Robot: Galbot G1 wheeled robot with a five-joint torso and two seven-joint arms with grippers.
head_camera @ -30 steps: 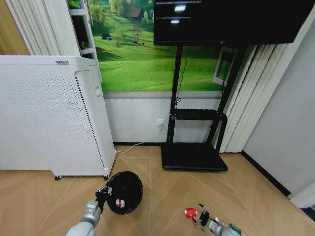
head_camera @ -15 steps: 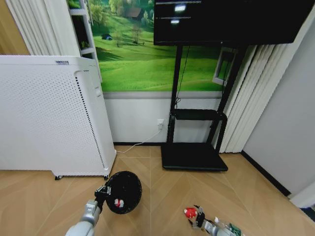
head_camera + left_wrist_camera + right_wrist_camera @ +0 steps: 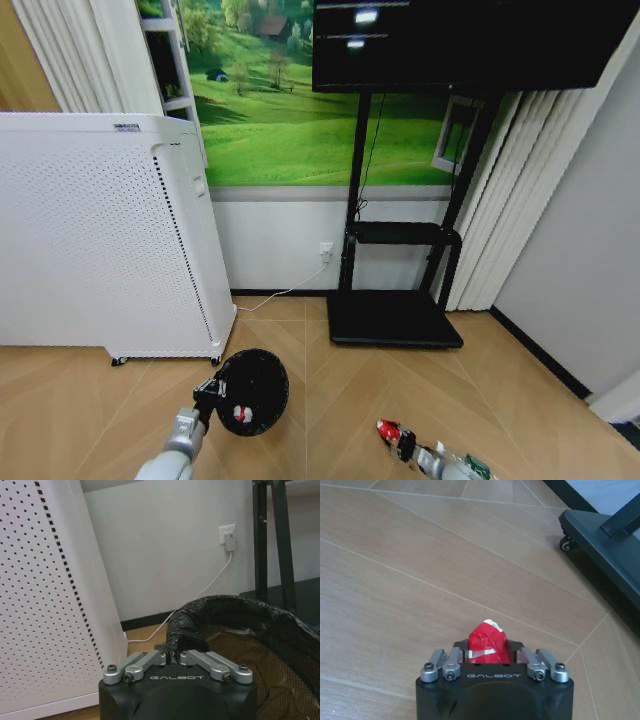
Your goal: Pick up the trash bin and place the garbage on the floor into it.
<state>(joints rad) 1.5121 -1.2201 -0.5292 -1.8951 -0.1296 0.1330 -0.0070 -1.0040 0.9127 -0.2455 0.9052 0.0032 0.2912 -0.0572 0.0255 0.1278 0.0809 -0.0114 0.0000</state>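
Observation:
In the head view the trash bin (image 3: 252, 385), small, black and bag-lined, hangs just above the wooden floor with my left gripper (image 3: 208, 390) shut on its near rim. A red-and-white lump (image 3: 240, 412) lies inside it. The left wrist view has the left gripper (image 3: 174, 656) pinching the bag-covered rim of the bin (image 3: 240, 617). Lower right, my right gripper (image 3: 402, 444) is down at the floor, closing on a red-and-white piece of garbage (image 3: 386, 431). From the right wrist, that lump (image 3: 487, 641) sits between the fingers of the right gripper (image 3: 488, 655). A green-and-white scrap (image 3: 478, 467) shows beside the right arm.
A large white perforated appliance (image 3: 100, 240) stands on casters at the left, close behind the bin. The black TV stand's base (image 3: 395, 320) sits ahead against the wall, its caster (image 3: 566, 543) near the right gripper. A white cable (image 3: 200, 597) runs to the wall socket.
My right gripper has slid left onto the red-and-white lump and is closing on it. The left gripper and bin have barely shifted.

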